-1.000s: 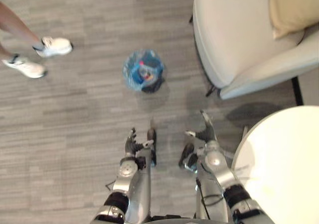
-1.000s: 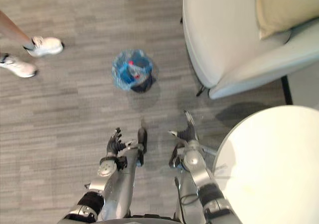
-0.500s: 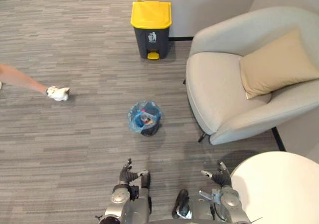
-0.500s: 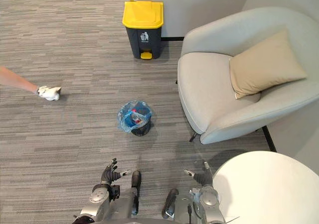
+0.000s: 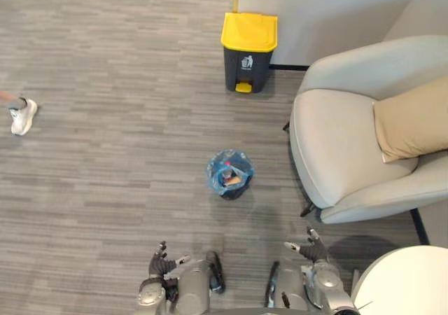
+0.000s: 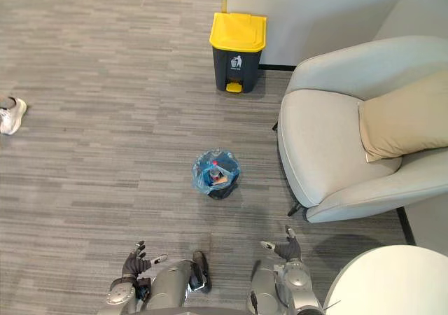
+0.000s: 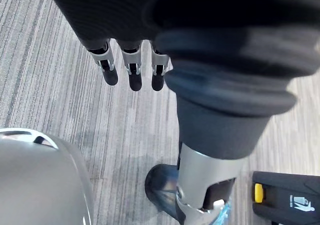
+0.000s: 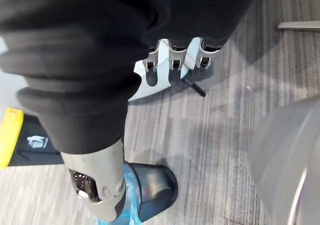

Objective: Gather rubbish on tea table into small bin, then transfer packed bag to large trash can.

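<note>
Both hands are low and empty. Left hand [image 5: 160,263] has its fingers [image 7: 130,71] straight and loose, nothing between them and the thumb. Right hand [image 5: 313,249] is the same: fingers [image 8: 171,60] relaxed and extended, no grip on anything.

The small bin [image 5: 230,176] stands on the grey floor [image 5: 105,189] ahead of both hands, roughly centred between them and well apart from either. Its blue bag [image 6: 207,169] is in place over the rim, with mixed rubbish visible inside. Neither hand touches it.

The large trash can [image 5: 249,52] with the yellow lid is further out beyond the bin, lid down. The armchair [image 5: 343,154] with a tan cushion [image 5: 411,119] is ahead and outboard of my right hand. The edge of the round tea table [image 5: 409,287] is close beside the right hand.

Compared with half a second ago, the whole view has slid sideways, so that's the head camera; the bin and can keep the same spacing. Hand poses are unchanged. The person's shoe [image 5: 21,115] is now further out, far past my left hand.
</note>
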